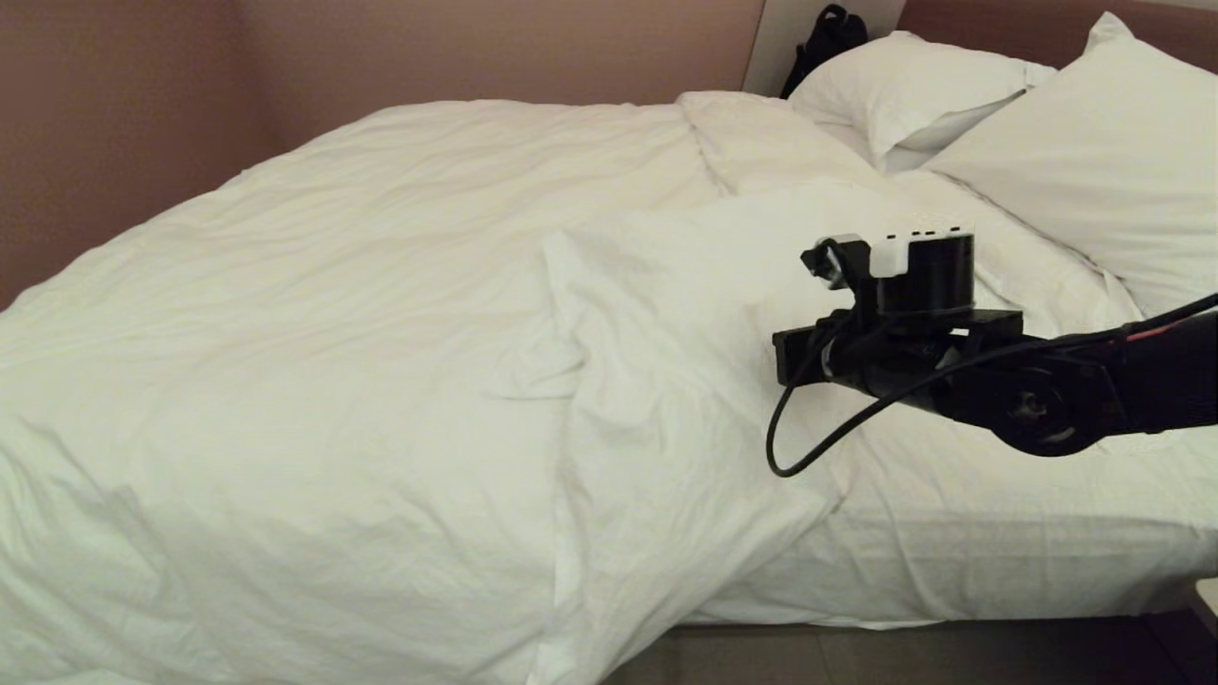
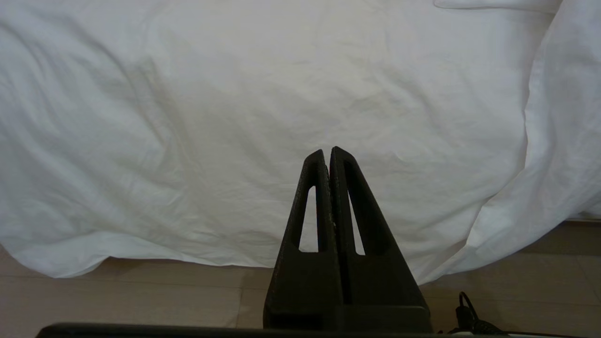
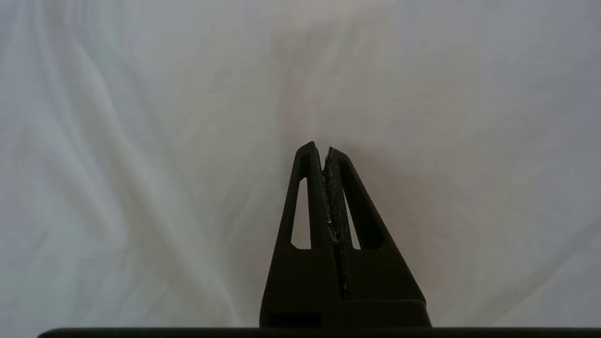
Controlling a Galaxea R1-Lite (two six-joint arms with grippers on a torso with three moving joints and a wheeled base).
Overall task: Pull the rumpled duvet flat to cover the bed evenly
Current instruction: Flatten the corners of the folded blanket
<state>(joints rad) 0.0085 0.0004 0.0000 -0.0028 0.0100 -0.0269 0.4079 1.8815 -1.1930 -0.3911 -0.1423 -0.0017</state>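
Because the puffy white wrinkled cotton duvet point(image 1: 314, 314) lies bunched toward the wide white-sheeted bed's point(image 1: 999, 533) foot, soft and bulky, its folded-back corner seems the best hold; the right gripper point(image 3: 324, 149) hovers there, fingers together and empty, like the left gripper point(image 2: 327, 152).

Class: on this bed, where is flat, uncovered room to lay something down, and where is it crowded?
Bare sheet lies between the duvet's folded-back edge and the pillows, along the near side; the right pincer reaches over it. The left is heaped duvet, and the head end is crowded.

Two pillows point(image 1: 999, 105), black bag point(image 1: 826, 38), tiled floor point(image 2: 141, 295).
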